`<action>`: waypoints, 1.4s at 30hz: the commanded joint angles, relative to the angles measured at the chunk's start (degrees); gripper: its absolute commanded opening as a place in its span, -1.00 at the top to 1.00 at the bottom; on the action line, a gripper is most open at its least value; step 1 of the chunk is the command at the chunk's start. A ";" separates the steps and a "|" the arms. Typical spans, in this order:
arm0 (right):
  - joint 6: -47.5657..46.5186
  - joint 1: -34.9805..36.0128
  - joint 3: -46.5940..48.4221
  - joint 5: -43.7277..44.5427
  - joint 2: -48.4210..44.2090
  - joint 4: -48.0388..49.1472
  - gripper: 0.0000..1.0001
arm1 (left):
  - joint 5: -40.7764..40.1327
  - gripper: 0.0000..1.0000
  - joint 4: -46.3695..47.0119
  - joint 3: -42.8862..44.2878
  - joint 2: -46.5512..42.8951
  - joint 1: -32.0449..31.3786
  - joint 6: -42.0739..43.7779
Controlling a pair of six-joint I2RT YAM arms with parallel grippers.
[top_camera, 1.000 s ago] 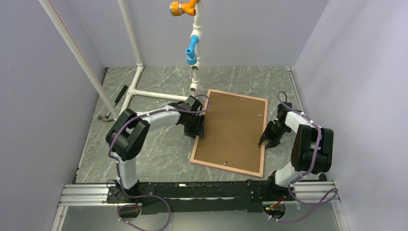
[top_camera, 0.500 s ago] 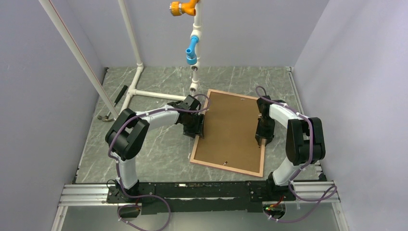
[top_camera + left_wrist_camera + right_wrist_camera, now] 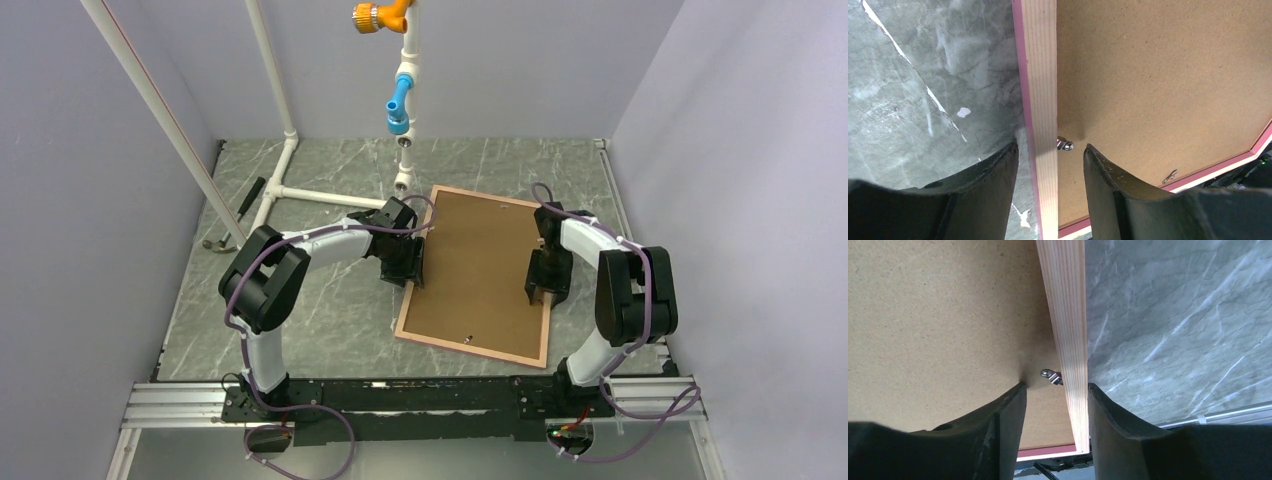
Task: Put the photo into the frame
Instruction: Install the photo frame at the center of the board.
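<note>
So the marble-look table (image 3: 330, 310) takes up the whole floor of the top view, with a white pipe stand (image 3: 290, 150) at the far left corner. One of its pipes hangs over the middle and carries blue and orange fittings.

The frame (image 3: 1040, 75) lies flat on the right half of the table, face down, so you see the tan wood back with a thin pink edge. Its long axis runs near to far, twisted a bit so the far end sits further right than the near end. Sitting inside it is the brown backing board (image 3: 485, 265), which fills the opening edge to edge (can't tell what's under the board, it covers everything).

The left gripper (image 3: 1050, 146) is over the frame's left rail, about halfway along. Its jaws are parted and straddle the rail, one finger on the table side and one over the board, gripping nothing. The right gripper (image 3: 1055, 385) is on the opposite rail in the same pose, jaws apart, inner finger down at the board and outer finger just beside the rail's outside edge.

There's a little metal turn clip (image 3: 1065, 145) between the left fingers and another clip (image 3: 1050, 376) between the right ones, both at the rail's inner edge.
</note>
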 commanded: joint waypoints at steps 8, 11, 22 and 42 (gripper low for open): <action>1.09 0.42 0.01 4.30 4.11 1.64 0.73 | 0.18 -0.10 0.54 -0.08 -0.24 0.29 1.47; 0.87 0.46 1.88 6.08 5.25 1.39 0.91 | 0.11 -0.10 0.41 -0.19 -0.38 0.25 1.53; -1.86 -2.77 9.93 -8.55 2.51 5.38 -0.96 | 0.32 -0.11 0.25 -1.69 -2.32 2.47 2.35; -1.74 -11.40 34.13 -9.89 26.43 4.72 -0.36 | 1.86 -0.11 -0.09 0.58 1.08 4.44 3.69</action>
